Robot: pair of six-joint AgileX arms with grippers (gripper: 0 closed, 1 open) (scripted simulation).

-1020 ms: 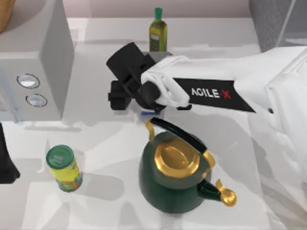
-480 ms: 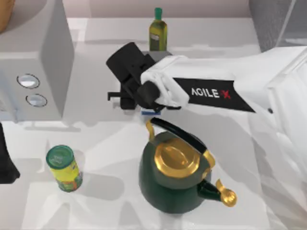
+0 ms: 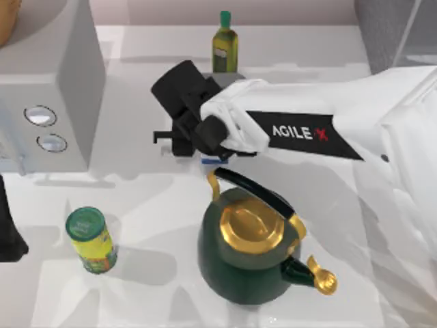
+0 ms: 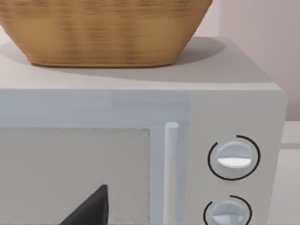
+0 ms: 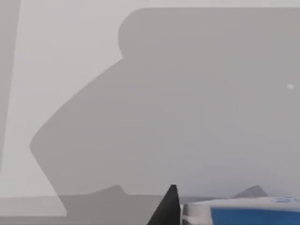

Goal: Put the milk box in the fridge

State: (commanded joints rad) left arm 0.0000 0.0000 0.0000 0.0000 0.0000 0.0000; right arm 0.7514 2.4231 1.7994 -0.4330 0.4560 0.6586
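Note:
The milk box is almost wholly hidden under my right arm's wrist at the table's middle; a blue sliver of it (image 3: 210, 161) peeks out, just behind the kettle's handle. In the right wrist view its blue and white top (image 5: 243, 213) lies right against a dark fingertip (image 5: 168, 208). My right gripper (image 3: 188, 145) is shut on the milk box. The fridge (image 3: 384, 27) is the dark speckled cabinet at the far right corner, with its pale door panel (image 3: 420, 31). My left arm (image 3: 8, 236) is parked at the left edge.
A dark green kettle (image 3: 249, 239) with gold lid stands right in front of the gripper. An oil bottle (image 3: 223, 44) is behind it. A green-lidded yellow can (image 3: 91, 240) sits front left. A light-grey microwave (image 3: 48, 89) with two dials carries a wicker basket (image 4: 103, 33).
The right gripper's fingers drew together around the milk box a second ago. Since then the arm has barely shifted. The left arm has not moved.

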